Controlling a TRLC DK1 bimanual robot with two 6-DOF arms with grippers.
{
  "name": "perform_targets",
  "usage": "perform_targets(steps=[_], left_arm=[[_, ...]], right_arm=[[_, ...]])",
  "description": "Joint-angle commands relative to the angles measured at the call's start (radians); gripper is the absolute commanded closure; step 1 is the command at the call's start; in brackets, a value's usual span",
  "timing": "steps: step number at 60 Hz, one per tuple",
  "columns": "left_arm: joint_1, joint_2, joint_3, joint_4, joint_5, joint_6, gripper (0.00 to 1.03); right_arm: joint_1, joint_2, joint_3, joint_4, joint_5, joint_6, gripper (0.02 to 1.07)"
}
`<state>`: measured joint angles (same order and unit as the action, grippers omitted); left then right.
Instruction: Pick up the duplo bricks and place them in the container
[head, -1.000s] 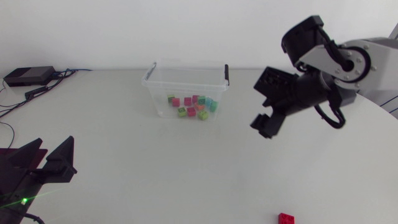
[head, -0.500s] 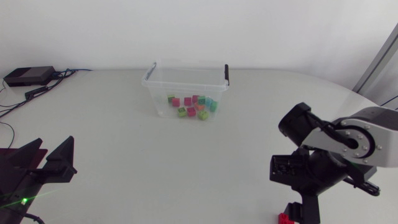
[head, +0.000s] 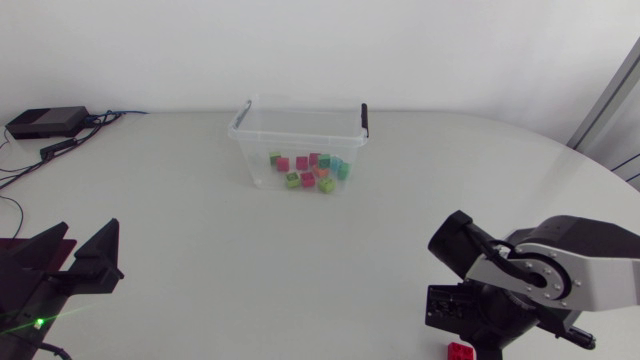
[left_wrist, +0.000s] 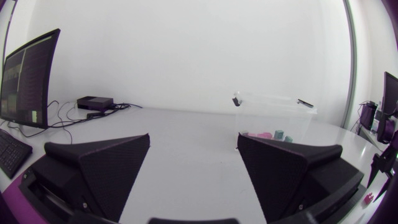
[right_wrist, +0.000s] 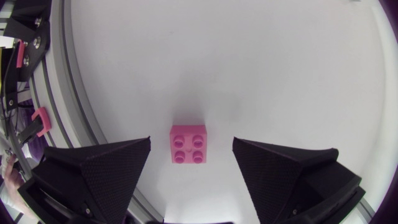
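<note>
Nearest first: a single duplo brick (right_wrist: 188, 144), pinkish-red, studs up, lies flat on the table (head: 200, 230) close to its near edge. Directly over it hangs the right gripper (right_wrist: 191, 147), pointing straight down. Its fingers are spread wide, one to each side of the brick and neither touching it, so it has hold of nothing. In the head view the right arm (head: 560, 275) is folded low over that spot, and most of the brick shows beside it.

At the near left corner sits the left gripper (left_wrist: 193, 140), well above the table and facing across it. Its fingers are wide apart too, and empty.

Farther off, toward the far side and about mid-table, stands the clear container (head: 250, 150), open-topped and well apart from both grippers. On its floor lies a cluster of bricks (head: 310, 172): green, pink, orange, teal.

Progress, as a judgement: mostly done. The pinkish-red brick is the only one seen outside the container. What remains is to close on it, lift it, carry it across and drop it in. The grasp is not yet made.
</note>
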<state>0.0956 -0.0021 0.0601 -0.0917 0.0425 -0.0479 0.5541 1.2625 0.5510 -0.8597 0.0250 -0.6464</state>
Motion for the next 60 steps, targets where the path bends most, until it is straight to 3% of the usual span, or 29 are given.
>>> perform_targets(steps=[1, 7, 11, 22, 33, 43, 52, 60], left_arm=[[0.004, -0.009, -0.02, 0.01, -0.01, 0.014, 0.05], [0.004, -0.009, -0.02, 0.009, -0.01, 0.014, 0.05], [0.004, -0.009, -0.02, 0.009, -0.01, 0.014, 0.05], [0.004, -0.009, -0.02, 0.009, -0.01, 0.014, 0.05], [0.004, -0.009, -0.02, 0.009, -0.01, 0.014, 0.05], [0.004, -0.009, -0.02, 0.01, -0.01, 0.014, 0.05], [0.004, -0.009, -0.02, 0.01, -0.01, 0.014, 0.05], [0.004, -0.009, -0.02, 0.01, -0.01, 0.014, 0.05]], right_arm=[[-0.01, 0.018, -0.037, 0.014, 0.009, 0.021, 0.14], [-0.01, 0.025, -0.068, 0.042, 0.009, 0.017, 0.18], [-0.014, 0.026, -0.082, 0.057, 0.01, 0.011, 0.27], [-0.022, 0.028, -0.091, 0.094, 0.015, 0.005, 0.84], [-0.033, -0.043, 0.026, -0.006, 0.026, 0.001, 0.87], [-0.045, -0.068, 0.24, -0.073, 0.024, 0.001, 0.87], [-0.085, 0.038, 0.463, -0.019, -0.069, 0.016, 0.86], [-0.088, 0.187, 0.61, 0.102, -0.129, 0.076, 0.85]])
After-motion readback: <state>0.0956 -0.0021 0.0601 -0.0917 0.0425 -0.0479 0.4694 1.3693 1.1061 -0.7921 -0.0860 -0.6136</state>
